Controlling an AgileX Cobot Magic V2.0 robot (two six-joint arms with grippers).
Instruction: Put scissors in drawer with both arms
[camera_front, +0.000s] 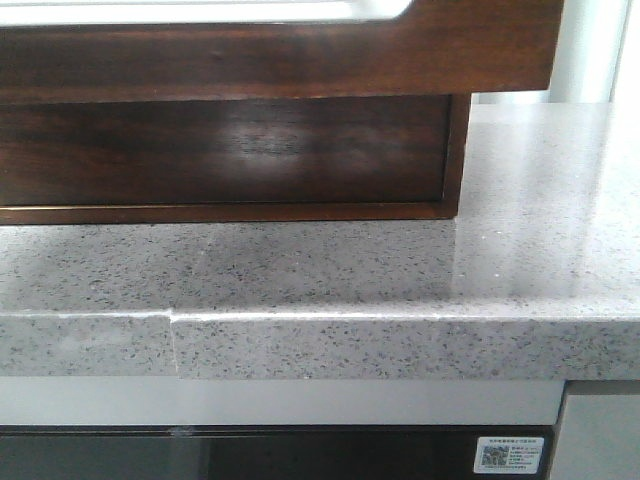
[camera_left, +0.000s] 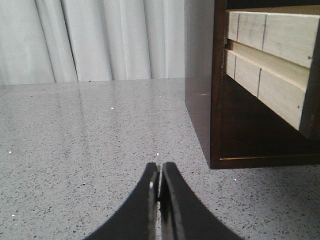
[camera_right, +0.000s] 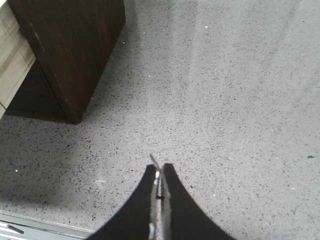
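The drawer (camera_front: 280, 50) is dark reddish-brown with a plain glossy front. It stands pulled out at the top of the front view, and a strip of its whitish lining (camera_front: 200, 10) shows. Neither gripper shows in the front view. My left gripper (camera_left: 160, 172) is shut and empty, low over the speckled counter beside the cabinet's side (camera_left: 200, 85). My right gripper (camera_right: 160, 172) is shut on the scissors. Only a thin metal tip (camera_right: 153, 160) pokes out between the fingers. It hovers over the counter beside the cabinet's corner (camera_right: 70, 55).
The dark wooden cabinet (camera_front: 230, 150) sits on the grey speckled stone counter (camera_front: 330, 270), whose front edge (camera_front: 330, 345) is near the camera. Pale wooden drawer sides (camera_left: 270, 35) jut from the cabinet. White curtains (camera_left: 90, 40) hang behind. A dark appliance front (camera_front: 250, 455) lies below the counter.
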